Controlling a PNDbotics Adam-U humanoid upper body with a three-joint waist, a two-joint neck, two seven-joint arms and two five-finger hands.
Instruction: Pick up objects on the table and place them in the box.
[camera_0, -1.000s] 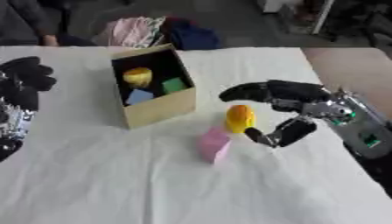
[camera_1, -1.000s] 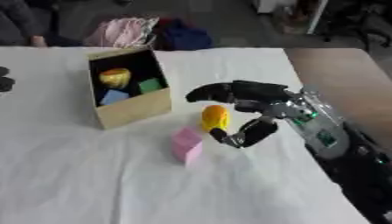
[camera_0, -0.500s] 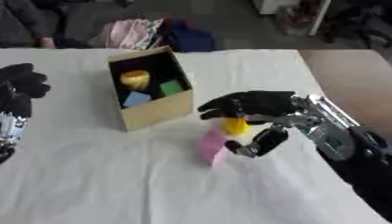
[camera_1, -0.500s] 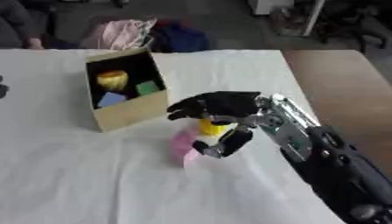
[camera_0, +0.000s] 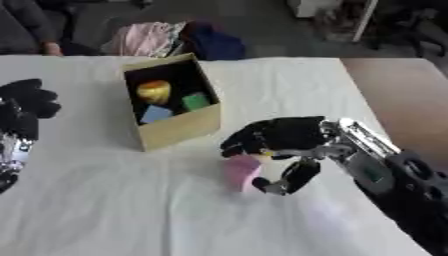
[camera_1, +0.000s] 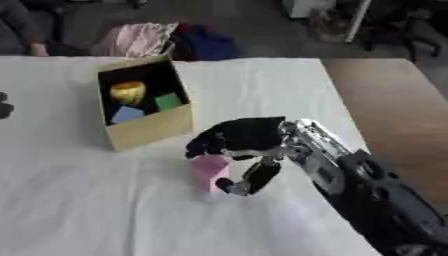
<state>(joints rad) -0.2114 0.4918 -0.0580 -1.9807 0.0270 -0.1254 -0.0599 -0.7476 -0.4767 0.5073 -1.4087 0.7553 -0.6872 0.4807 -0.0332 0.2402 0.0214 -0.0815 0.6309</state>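
A pink block (camera_0: 238, 171) stands on the white table (camera_0: 131, 210) right of centre. My right hand (camera_0: 278, 136) reaches in from the right, open. Its fingers arch over the block's top and its thumb (camera_0: 293, 176) hangs by the block's right side. The small yellow object seen earlier is hidden under those fingers. The open cardboard box (camera_0: 179, 127) stands up and to the left. It holds a yellow piece (camera_0: 153, 91), a green piece (camera_0: 195, 101) and a blue piece (camera_0: 156, 114). My left hand (camera_0: 24, 106) rests open at the left edge.
Pink and dark blue cloth (camera_0: 175, 40) lies just beyond the table's far edge behind the box. A brown strip of bare table top runs along the table's right edge. A person's sleeve (camera_0: 26, 30) shows at the far left corner.
My right hand has moved left and down, from beside the yellow object to over the pink block, covering the yellow object. The box and the left hand stay put.
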